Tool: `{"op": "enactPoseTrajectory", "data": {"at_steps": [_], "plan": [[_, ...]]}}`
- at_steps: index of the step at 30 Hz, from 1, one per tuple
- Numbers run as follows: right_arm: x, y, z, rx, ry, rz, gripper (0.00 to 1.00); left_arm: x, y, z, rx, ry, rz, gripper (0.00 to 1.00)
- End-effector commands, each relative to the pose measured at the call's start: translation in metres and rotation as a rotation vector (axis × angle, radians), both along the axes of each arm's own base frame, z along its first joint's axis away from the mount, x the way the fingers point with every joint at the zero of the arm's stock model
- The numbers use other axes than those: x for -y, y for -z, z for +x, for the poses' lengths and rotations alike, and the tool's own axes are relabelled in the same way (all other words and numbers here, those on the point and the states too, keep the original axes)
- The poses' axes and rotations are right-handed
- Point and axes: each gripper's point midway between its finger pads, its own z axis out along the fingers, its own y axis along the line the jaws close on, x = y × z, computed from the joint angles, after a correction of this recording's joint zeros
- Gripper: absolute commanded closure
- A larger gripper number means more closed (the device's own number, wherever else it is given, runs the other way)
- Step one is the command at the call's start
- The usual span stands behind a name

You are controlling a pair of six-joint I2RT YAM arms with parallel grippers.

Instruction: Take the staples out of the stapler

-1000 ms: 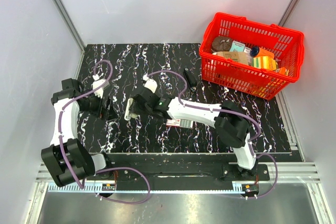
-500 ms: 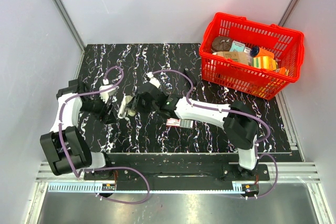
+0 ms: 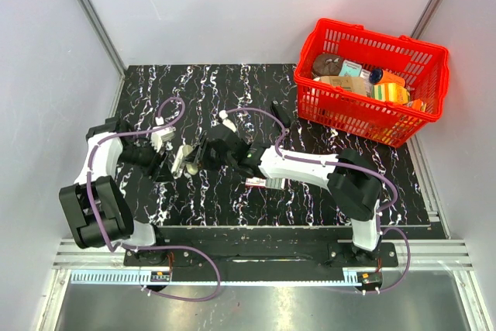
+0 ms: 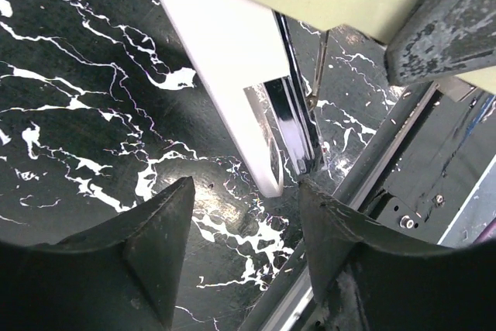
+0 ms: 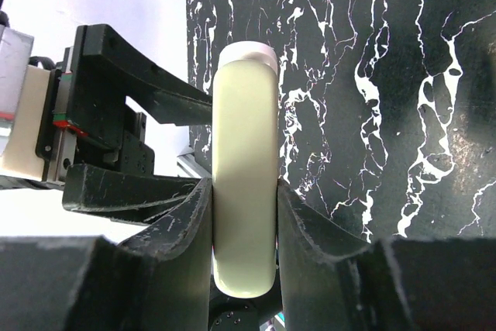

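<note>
Black marble-look table (image 3: 232, 91) under both arms, top cam. R gripper (image 5: 245, 191) is clamped on the beige-silver oblong stapler (image 5: 245, 153); in the R wrist cam both pads press flat against its long sides w/ no gap, and its rounded far end sticks out past the fingertips. Top cam puts that piece left of centre, held off the surface as far as I can tell, w/ the L gripper (image 3: 167, 162) just beside it on the left. L wrist cam: L fingers (image 4: 159, 230) are spread apart w/ nothing gripped between them. The near end of the piece hangs in the gap, and its underside shows a chrome channel (image 4: 287, 125) running lengthwise. I can't tell whether the R-hand finger of that pair touches the chrome end; it's v. close. A slim black object lies flat on the table well apart from both grippers, toward the back, just beside the near-left corner of the red basket (image 3: 364, 32). The basket sits at back right w/ assorted packets in it. A small red-and-white box (image 3: 263, 183) lies on the table under the R forearm, near the front edge.
</note>
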Motion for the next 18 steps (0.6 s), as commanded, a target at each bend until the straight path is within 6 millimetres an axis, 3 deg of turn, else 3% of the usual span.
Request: {"op": "enactPoseTrajectory", "data": {"at_steps": [1, 8, 10, 12, 15, 18], "plan": [[-0.005, -0.062, 0.002, 0.037, -0.004, 0.170, 1.00, 0.004, -0.009, 0.007, 0.019, 0.046, -0.040, 0.41], [-0.007, -0.064, -0.002, 0.022, -0.022, 0.194, 1.00, 0.009, -0.013, 0.006, 0.064, 0.056, -0.055, 0.43], [-0.009, -0.066, -0.004, 0.019, -0.031, 0.201, 1.00, 0.009, -0.015, 0.007, 0.089, 0.058, -0.047, 0.48], [-0.009, -0.064, -0.005, 0.010, -0.038, 0.201, 1.00, 0.009, -0.018, 0.009, 0.109, 0.063, -0.042, 0.61], [-0.009, -0.058, -0.009, -0.010, -0.048, 0.202, 1.00, 0.003, -0.016, 0.014, 0.143, 0.058, -0.006, 0.97], [-0.005, -0.048, -0.014, -0.023, -0.063, 0.191, 1.00, 0.000, -0.011, 0.016, 0.156, 0.055, 0.018, 1.00]]}}
